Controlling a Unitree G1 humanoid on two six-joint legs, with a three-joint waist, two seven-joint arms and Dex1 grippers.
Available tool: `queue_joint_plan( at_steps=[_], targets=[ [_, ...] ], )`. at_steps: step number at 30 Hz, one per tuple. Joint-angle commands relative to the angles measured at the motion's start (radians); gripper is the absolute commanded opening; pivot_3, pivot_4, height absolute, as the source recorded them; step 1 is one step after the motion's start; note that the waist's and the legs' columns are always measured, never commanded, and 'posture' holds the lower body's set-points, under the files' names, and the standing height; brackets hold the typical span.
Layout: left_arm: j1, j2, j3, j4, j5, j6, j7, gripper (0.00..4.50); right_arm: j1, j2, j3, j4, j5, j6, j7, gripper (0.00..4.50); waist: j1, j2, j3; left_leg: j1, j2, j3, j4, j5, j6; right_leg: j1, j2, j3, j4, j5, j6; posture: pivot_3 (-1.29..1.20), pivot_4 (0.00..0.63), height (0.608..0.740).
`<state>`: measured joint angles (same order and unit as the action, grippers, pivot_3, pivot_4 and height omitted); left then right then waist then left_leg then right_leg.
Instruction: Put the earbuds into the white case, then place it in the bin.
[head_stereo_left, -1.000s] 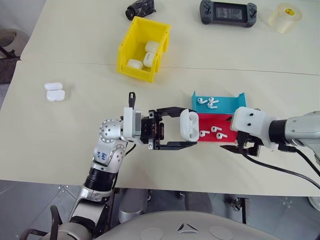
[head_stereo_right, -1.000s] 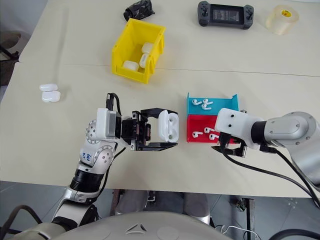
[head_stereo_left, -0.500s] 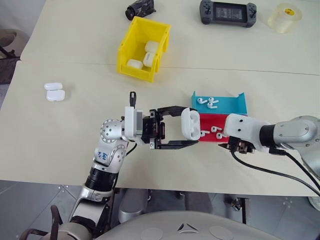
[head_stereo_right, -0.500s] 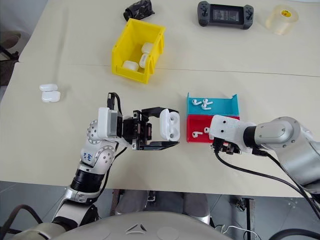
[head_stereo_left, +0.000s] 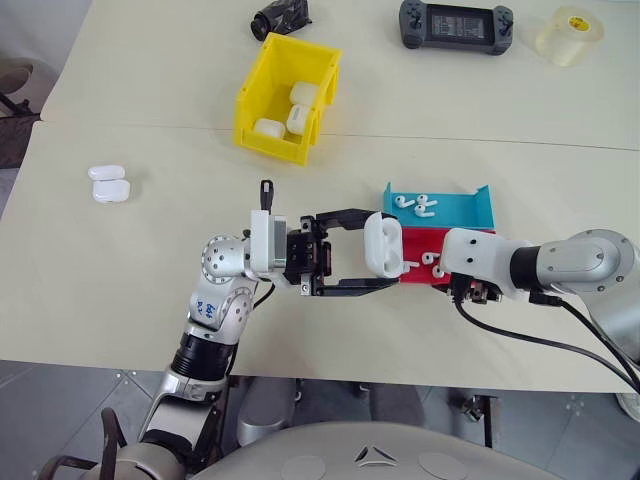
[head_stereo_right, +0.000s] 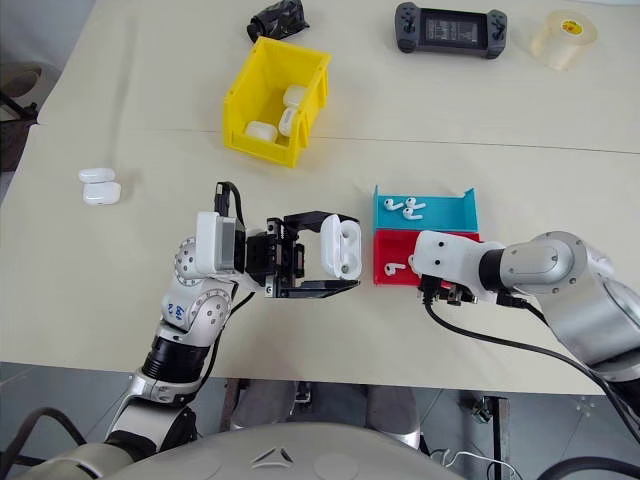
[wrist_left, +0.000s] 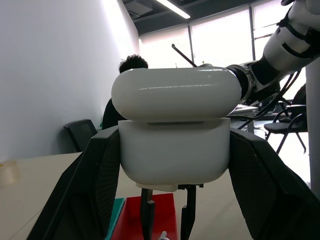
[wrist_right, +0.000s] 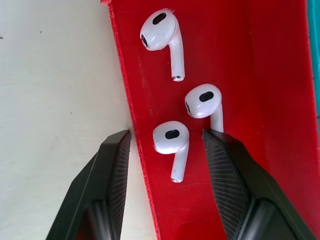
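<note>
While a pale table (head_stereo_left: 150, 280) fills the foreground, bright windows (wrist_left: 225, 45) glow behind

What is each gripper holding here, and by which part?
The left gripper clamps the white case by its lower body's two sides, lid open. The right gripper straddles an earbud, nothing held.

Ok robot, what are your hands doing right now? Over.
Left hand shut on open white case, held up. Right hand open, straddling one earbud in red tray; one finger outside the tray's wall. Nothing blocking.
</note>
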<state>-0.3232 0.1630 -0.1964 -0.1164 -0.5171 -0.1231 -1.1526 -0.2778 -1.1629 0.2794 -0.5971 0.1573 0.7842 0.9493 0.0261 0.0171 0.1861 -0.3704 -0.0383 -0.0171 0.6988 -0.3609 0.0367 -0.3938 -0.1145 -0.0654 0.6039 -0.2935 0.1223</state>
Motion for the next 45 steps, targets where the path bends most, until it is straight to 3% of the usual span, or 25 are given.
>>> queue_joint_plan(
  at_steps=[1, 2, 18, 32, 36, 38, 42, 45],
  targets=[
    [-0.011, -0.004, -0.001, -0.025, -0.002, -0.018, 0.009, 2.80, -0.006, 0.010, 0.005, 0.000, -0.022, -0.008, 0.006, 1.41, 0.000, 0.000, 0.000, 0.000, 0.000, 0.000, 0.000, 0.000, 0.000, 0.000, 0.000, 0.000, 0.000, 0.000, 0.000, 0.00, 0.150, 0.740],
    [-0.012, -0.004, 0.000, -0.025, -0.002, -0.018, 0.009, 2.80, -0.006, 0.015, 0.005, 0.001, -0.024, -0.008, 0.004, 1.13, 0.000, 0.000, 0.000, 0.000, 0.000, 0.000, 0.000, 0.000, 0.000, 0.000, 0.000, 0.000, 0.000, 0.000, 0.000, 0.00, 0.150, 0.740],
    [-0.018, 0.004, 0.003, -0.016, -0.009, -0.010, -0.002, 2.80, 0.030, 0.031, -0.037, -0.010, -0.028, -0.003, 0.005, 1.13, -0.001, 0.000, 0.000, 0.001, 0.000, 0.000, 0.000, 0.000, 0.000, 0.000, 0.000, 0.000, 0.000, 0.000, 0.000, 0.00, 0.150, 0.740],
    [-0.010, 0.009, -0.008, -0.034, -0.009, 0.007, -0.002, 2.80, -0.020, 0.042, 0.021, 0.001, -0.067, -0.023, 0.041, 1.13, -0.002, 0.000, 0.000, 0.001, 0.001, 0.000, 0.000, 0.000, 0.000, 0.000, 0.000, 0.000, 0.000, 0.000, 0.000, 0.00, 0.150, 0.740],
    [-0.008, 0.011, -0.008, -0.035, -0.011, 0.010, -0.004, 2.80, -0.028, 0.051, 0.023, -0.007, -0.070, -0.013, 0.045, 0.52, -0.002, 0.000, 0.000, 0.001, 0.000, 0.000, 0.000, 0.000, 0.000, 0.000, 0.000, 0.000, 0.000, 0.000, 0.000, 0.00, 0.150, 0.740],
    [-0.007, 0.013, -0.007, -0.035, -0.011, 0.011, -0.004, 2.80, -0.028, 0.054, 0.020, -0.012, -0.070, -0.008, 0.041, 0.52, -0.002, 0.000, 0.000, 0.001, 0.001, 0.000, 0.000, 0.000, 0.000, 0.000, 0.000, 0.000, 0.000, 0.000, 0.000, 0.00, 0.150, 0.740],
    [-0.005, 0.018, -0.001, -0.029, -0.014, 0.008, -0.012, 2.80, -0.005, 0.050, -0.029, -0.041, -0.046, 0.019, 0.032, 0.52, -0.002, 0.000, 0.000, 0.001, 0.000, 0.000, 0.000, 0.000, 0.000, 0.000, 0.000, 0.000, 0.000, 0.000, 0.000, 0.00, 0.150, 0.740],
    [-0.009, 0.023, 0.010, -0.013, -0.016, 0.004, -0.017, 2.80, 0.035, 0.071, -0.159, -0.077, 0.033, 0.049, 0.031, 0.52, 0.002, 0.000, 0.000, 0.000, 0.000, 0.000, 0.000, 0.000, 0.000, 0.000, 0.000, 0.000, 0.000, 0.000, 0.000, 0.00, 0.150, 0.740]
  ],
)
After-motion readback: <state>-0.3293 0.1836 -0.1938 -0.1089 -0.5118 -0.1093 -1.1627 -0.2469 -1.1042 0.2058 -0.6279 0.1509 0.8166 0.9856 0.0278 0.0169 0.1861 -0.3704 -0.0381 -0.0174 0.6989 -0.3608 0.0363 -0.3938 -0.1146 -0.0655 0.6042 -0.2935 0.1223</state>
